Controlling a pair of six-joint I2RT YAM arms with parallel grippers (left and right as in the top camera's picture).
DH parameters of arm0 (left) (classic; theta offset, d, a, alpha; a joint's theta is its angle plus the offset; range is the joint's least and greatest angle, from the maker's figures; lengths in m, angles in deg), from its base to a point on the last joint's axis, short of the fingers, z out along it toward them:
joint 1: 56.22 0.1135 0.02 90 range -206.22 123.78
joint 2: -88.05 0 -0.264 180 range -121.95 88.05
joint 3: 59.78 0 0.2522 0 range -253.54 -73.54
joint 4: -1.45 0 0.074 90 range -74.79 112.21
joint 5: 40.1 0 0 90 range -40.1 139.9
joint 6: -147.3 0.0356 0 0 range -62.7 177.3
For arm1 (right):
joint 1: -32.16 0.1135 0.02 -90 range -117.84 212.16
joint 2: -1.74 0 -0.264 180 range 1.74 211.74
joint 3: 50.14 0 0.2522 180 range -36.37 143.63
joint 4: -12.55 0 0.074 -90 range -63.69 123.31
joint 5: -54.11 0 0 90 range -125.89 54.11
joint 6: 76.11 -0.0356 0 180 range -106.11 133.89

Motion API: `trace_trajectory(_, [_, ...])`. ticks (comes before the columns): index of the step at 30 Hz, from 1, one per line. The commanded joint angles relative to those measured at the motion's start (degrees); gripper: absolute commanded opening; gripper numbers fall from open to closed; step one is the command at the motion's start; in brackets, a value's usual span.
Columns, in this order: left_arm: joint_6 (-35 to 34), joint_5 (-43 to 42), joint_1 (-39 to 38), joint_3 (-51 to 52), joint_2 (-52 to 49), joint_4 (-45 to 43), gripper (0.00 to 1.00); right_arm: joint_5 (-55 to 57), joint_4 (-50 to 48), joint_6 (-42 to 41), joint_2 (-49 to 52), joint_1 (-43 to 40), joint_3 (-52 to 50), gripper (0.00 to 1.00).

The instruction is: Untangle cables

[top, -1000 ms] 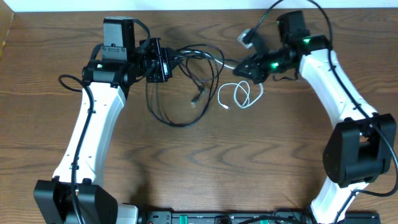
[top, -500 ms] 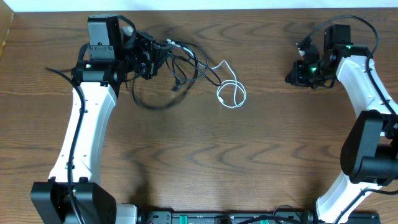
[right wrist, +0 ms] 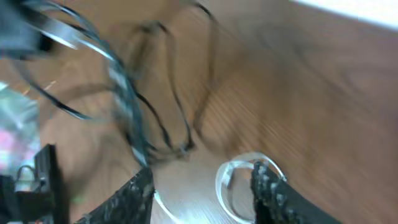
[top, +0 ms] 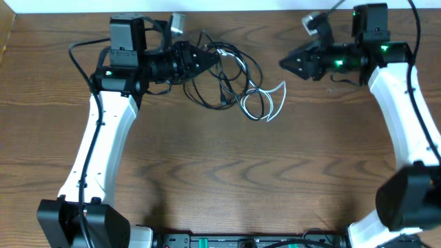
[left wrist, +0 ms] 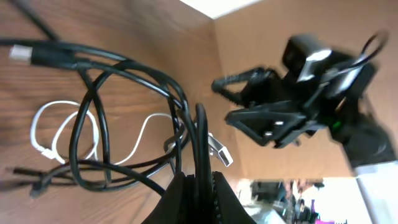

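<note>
The black cable (top: 231,72) hangs in tangled loops above the back middle of the table, and my left gripper (top: 209,59) is shut on a strand of it. In the left wrist view that strand (left wrist: 200,143) runs straight up from between my pressed jaws (left wrist: 199,186). Partly under the black loops, the white cable (top: 270,103) curls just to their right, and its coil (left wrist: 59,127) shows at the left of that view. My right gripper (top: 286,64) hovers open, right of the tangle and pointing at it. Its view is blurred, with the white loop (right wrist: 229,180) between the spread fingers (right wrist: 267,186), untouched.
The table's back edge (top: 241,11) runs close behind both grippers. A black equipment bar (top: 241,241) sits at the front edge. Thick black cords (top: 83,48) hang off both arms.
My left gripper swung right with the black cable, dragging the loops toward the white one. My right gripper opened and moved left toward the tangle.
</note>
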Motion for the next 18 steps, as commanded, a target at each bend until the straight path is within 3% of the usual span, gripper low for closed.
trace_trajectory(1, [10.43,-8.70,-1.36,-0.35,0.57,-0.37,0.08,-2.36,-0.31,1.46,-0.24,2.99,0.42,0.53])
trace_trajectory(4, [12.48,-9.60,-1.81,-0.20,0.57,-0.09,0.07,-2.32,-0.39,3.56,-0.13,5.97,0.42,0.59])
trace_trajectory(10, [12.46,-9.60,-1.86,-0.09,0.57,0.04,0.08,0.46,-0.42,3.85,1.07,7.63,0.37,0.55])
trace_trajectory(12, [12.46,-9.60,-1.86,-0.09,0.57,0.20,0.07,1.18,-0.39,3.69,1.44,7.82,0.37,0.47])
trace_trajectory(15, [12.46,-9.55,-1.86,-0.09,0.57,0.17,0.08,12.20,-1.18,-4.28,1.53,7.80,0.37,0.03])
trace_trajectory(18, [12.44,-9.53,-1.84,-0.09,0.57,0.15,0.07,30.93,-1.27,-17.16,1.55,7.82,0.04,0.01])
